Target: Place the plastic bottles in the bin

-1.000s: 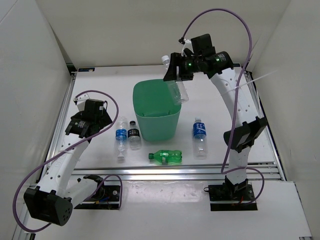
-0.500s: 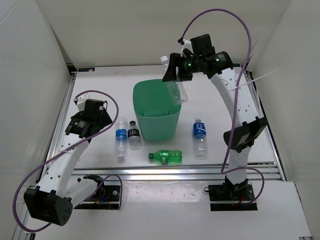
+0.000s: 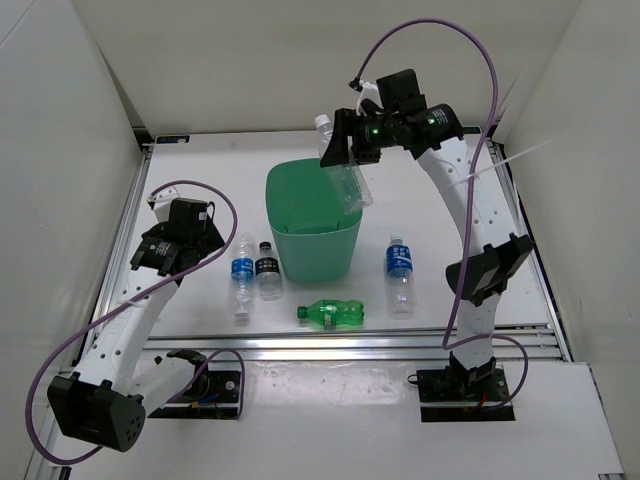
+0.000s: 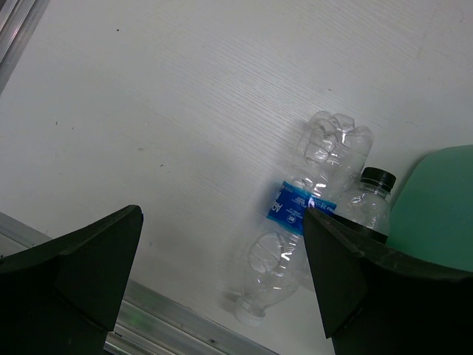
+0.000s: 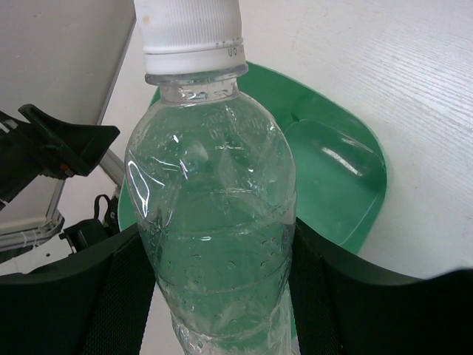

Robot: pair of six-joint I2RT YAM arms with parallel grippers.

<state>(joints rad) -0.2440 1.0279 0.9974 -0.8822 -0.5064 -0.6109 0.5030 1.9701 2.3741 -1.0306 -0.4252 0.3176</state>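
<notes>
Clamped in right gripper (image 3: pixel 342 158): clear unlabelled bottle (image 3: pixel 353 187), steeply tilted, cap above it, base just below, over bin (image 3: pixel 310 250).

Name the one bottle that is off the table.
The unlabelled bottle, held by the right gripper above the bin. The green bottle, black-labelled bottle and two blue-labelled bottles lie on the table.

Glossy clear plastic bottle (image 5: pixel 214 222), smooth green plastic bin (image 3: pixel 315 250), matt white table (image 3: pixel 425 215)
</notes>
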